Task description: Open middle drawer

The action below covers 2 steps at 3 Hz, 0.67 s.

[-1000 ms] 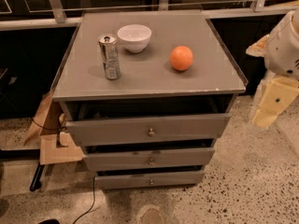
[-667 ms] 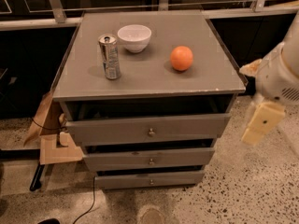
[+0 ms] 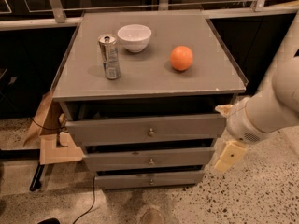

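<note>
Grey wooden chest [image 3: 205, 55] shows three fronts; the middle drawer [image 3: 117, 160], brass knob [image 3: 151, 162] centred, is the second down. Cream gripper [image 3: 230, 156] hangs just off its right end, not touching; it is open and empty. White bowl [image 3: 134, 37] near the back edge, can [image 3: 109, 57] toward the left edge, orange [image 3: 181, 58] right of centre.

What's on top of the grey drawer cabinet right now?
A silver can, a white bowl and an orange stand apart on the cabinet top. The bowl's near inner wall is hidden by its rim. The end effector hangs right of the middle drawer.
</note>
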Available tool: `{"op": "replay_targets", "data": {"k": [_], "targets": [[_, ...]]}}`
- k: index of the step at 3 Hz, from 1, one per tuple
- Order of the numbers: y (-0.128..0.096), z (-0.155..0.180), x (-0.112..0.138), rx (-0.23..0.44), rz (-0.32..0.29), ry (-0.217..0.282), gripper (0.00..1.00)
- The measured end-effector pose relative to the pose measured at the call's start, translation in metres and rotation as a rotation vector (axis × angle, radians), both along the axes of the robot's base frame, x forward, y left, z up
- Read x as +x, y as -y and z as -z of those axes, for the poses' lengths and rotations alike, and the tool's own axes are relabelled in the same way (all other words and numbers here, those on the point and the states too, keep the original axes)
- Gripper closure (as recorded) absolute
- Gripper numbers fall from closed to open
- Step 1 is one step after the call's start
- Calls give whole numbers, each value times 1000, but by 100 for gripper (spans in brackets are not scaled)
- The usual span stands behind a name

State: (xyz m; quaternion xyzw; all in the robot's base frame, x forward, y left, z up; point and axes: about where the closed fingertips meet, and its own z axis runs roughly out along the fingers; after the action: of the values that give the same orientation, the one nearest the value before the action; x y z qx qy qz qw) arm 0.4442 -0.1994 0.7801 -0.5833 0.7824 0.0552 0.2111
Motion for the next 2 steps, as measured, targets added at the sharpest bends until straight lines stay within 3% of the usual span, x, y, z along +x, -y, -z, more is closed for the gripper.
{"op": "replay_targets", "data": {"k": [1,2], "targets": [[-15,85,-7,28,-17,-75,0],[-15,86,-7,25,-18,-75,0]]}}
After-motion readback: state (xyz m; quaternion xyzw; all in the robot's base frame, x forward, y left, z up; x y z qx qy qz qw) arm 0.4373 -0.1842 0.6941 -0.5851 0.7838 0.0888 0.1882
